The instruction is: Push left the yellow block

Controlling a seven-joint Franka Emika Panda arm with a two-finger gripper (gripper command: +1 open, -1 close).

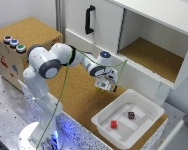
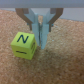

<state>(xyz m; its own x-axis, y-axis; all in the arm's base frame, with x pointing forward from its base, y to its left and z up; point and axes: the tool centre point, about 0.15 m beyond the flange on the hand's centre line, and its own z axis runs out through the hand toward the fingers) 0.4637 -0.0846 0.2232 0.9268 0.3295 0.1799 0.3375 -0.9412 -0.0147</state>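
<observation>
You're seeing only a sliver of the yellow block (image 2: pixel 23 45) in the exterior view, the gripper (image 1: pixel 105 86) is hiding the rest. Wrist view's blurring too, but the finger bases are in view.

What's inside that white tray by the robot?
The white tray holds two small cubes, a red cube and a dark maroon cube, lying apart. Nothing covers the tray; its floor is flat.
</observation>
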